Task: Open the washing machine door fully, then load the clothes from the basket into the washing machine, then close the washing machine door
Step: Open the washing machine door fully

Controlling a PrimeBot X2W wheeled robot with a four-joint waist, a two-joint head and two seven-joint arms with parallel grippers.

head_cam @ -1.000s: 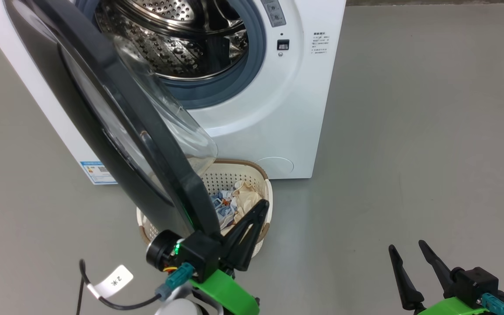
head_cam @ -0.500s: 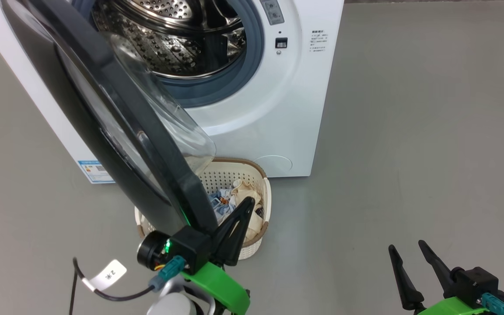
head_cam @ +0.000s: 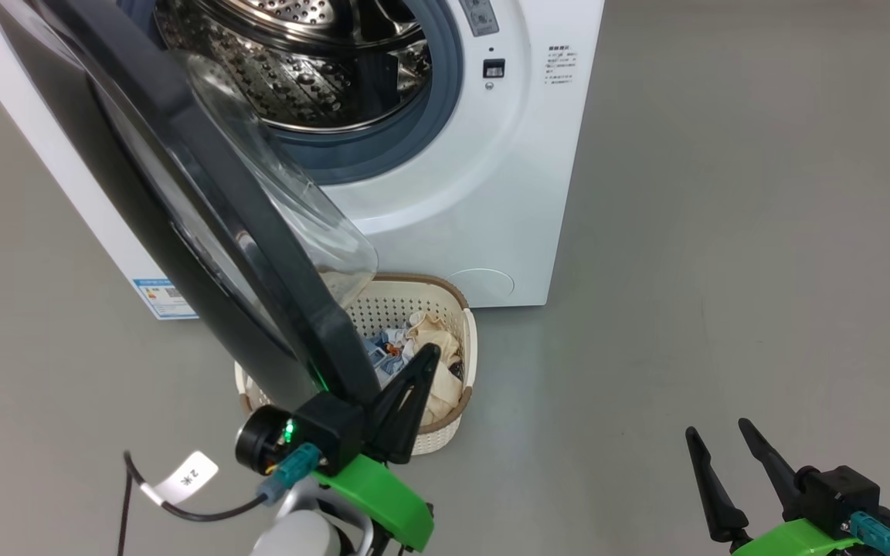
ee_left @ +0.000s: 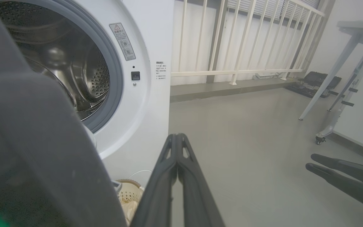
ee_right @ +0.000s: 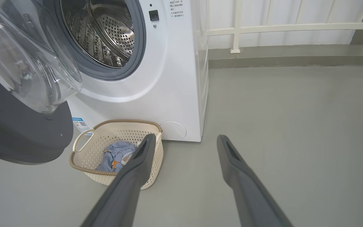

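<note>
At the far left the small blue label sticker [head_cam: 161,297] sits at a lower corner of the washing machine [head_cam: 484,193], partly behind the washing machine door [head_cam: 182,154]. The door stands swung out at an angle, its black rim slanting down the head view and its clear glass bowl [head_cam: 298,216] bulging toward the steel drum [head_cam: 314,69]. The door's lower edge hangs over the left half of the basket [head_cam: 441,428] and hides that part in the head view. A dark cable [head_cam: 205,516] with a white tag [head_cam: 188,476] trails left of the left gripper [head_cam: 429,355]. This gripper lies just beside the door's lower edge, its fingers pressed together with nothing between them, pointing across the basket; whether it touches the door I cannot tell. The basket sits on the grey floor [head_cam: 723,232] just in front of the machine, below the open drum, with the clothes [head_cam: 422,347] heaped inside, blue and cream. Well to the right, the right gripper [head_cam: 718,428] hovers over the floor, fingers spread apart, holding nothing. A white railing [ee_left: 232,37] runs behind the machine.
</note>
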